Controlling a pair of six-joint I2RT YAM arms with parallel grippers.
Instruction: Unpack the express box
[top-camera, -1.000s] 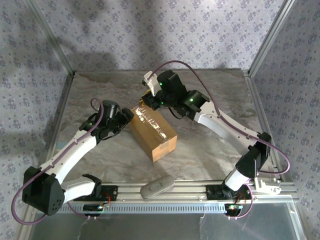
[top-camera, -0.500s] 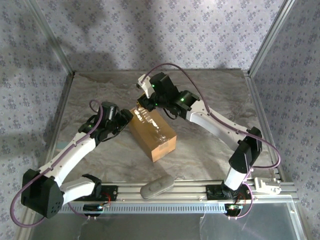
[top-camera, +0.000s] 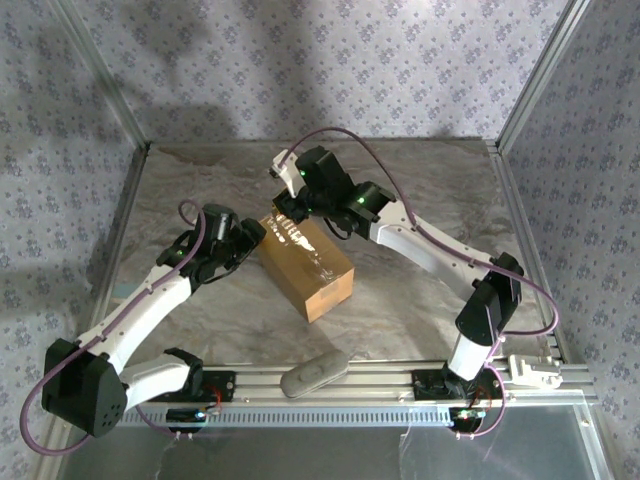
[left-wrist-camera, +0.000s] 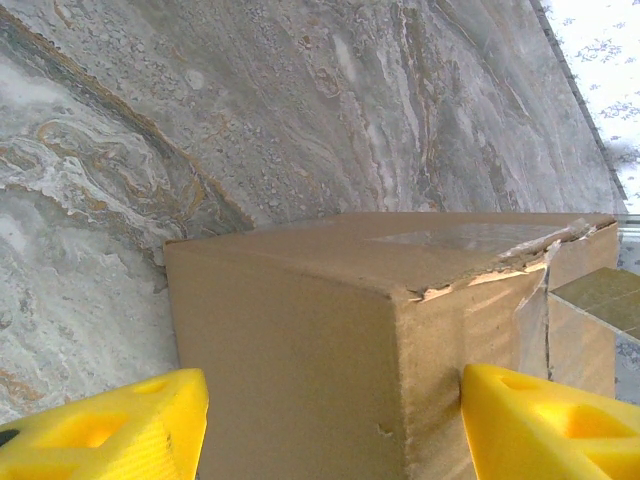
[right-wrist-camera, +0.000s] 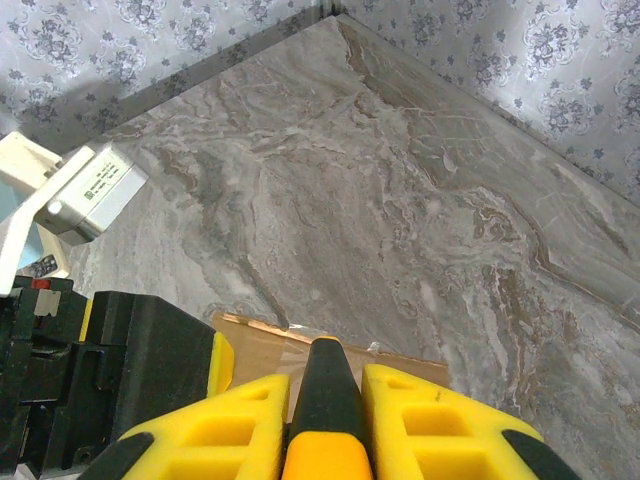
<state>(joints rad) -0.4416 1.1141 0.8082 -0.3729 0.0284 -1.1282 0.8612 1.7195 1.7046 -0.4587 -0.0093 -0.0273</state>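
1. Both arms are at the box, which lies slantwise in the middle of the table, its top flaps shut under a shiny strip of tape.
2. At the box's left end, the left end effector straddles a corner. Its yellow fingers stand part open on either side, not pressing the cardboard. That is not yet a bracing hold, and it should be firm so the box cannot slide.
3. Over the far end of the tape, the right end effector is clamped on a slim black-and-orange tool, which I take for a cutter.
4. The step in hand, I judge, is slitting the seam: set the tip on the tape at the far end and draw it straight along the strip toward the near end.
5. Cut shallow, so only the tape parts and whatever is inside is spared.
6. One flap edge near the left fingers looks ragged, and the tip could snag there, so go slowly.
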